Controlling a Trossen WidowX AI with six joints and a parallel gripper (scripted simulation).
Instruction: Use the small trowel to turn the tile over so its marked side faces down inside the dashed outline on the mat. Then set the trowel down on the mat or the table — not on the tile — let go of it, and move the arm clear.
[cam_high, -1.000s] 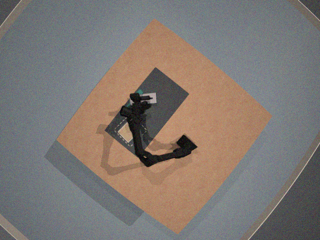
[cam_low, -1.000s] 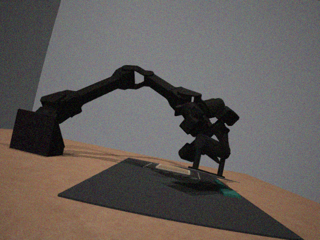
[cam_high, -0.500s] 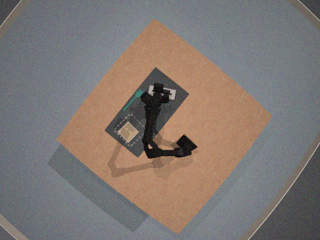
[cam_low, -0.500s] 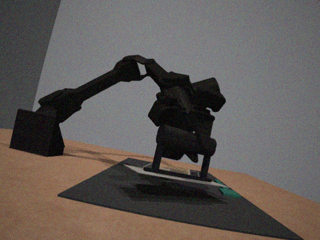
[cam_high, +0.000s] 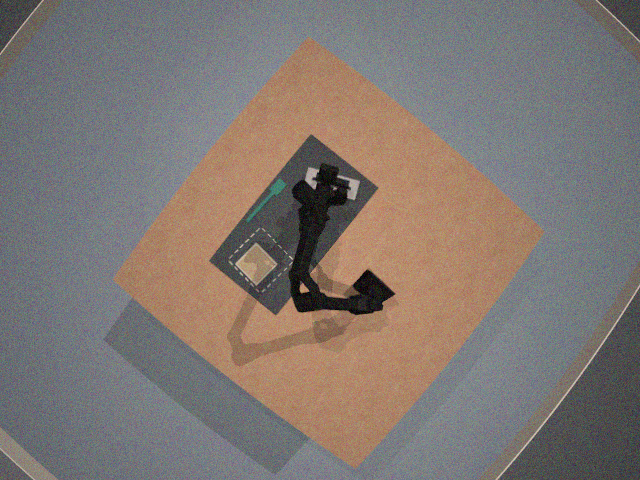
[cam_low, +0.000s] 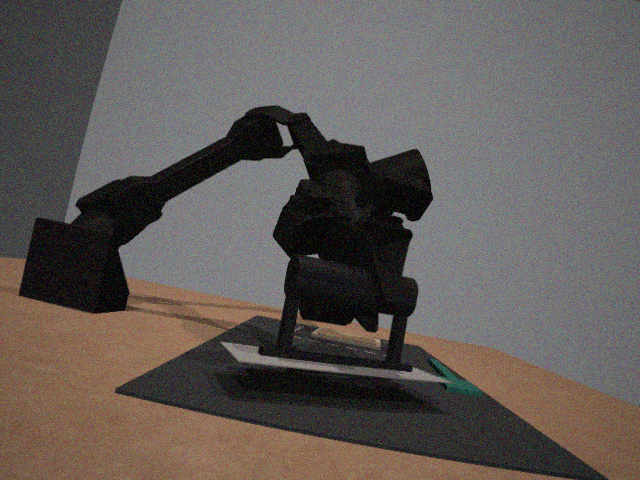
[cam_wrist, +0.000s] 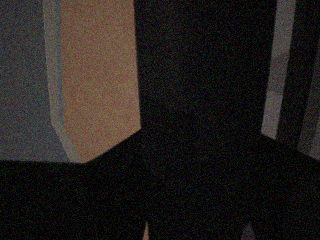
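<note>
The turning step is looking finished, and setting the trowel (cam_high: 309, 175) (cam_low: 320, 367) down is looking like the step in hand. The tile (cam_high: 255, 264) (cam_low: 351, 338) is lying flat at the lower left of the top view, inside the dashed outline (cam_high: 245, 243), a plain pale face showing up; its underside is hidden, so the marked face being down is a judgement.

The gripper (cam_high: 330, 181) (cam_low: 341, 359) is clamping the trowel's dark handle, its fingers standing roughly a third open. The trowel is hanging just above the far end of the mat (cam_high: 289, 217) (cam_low: 336, 423), upper middle of the top view, well apart from the tile, with a dark shadow beneath it in the exterior view. Its plate is tilting slightly, and the teal tool (cam_high: 278, 187) (cam_low: 462, 386) is lying to its left in the top view.

The next move is calling for levelling the plate, lowering it onto the mat, opening the fingers and lifting the arm (cam_high: 307, 242) (cam_low: 191, 175) straight away. Letting go too high would be risking a drop or skid.
</note>
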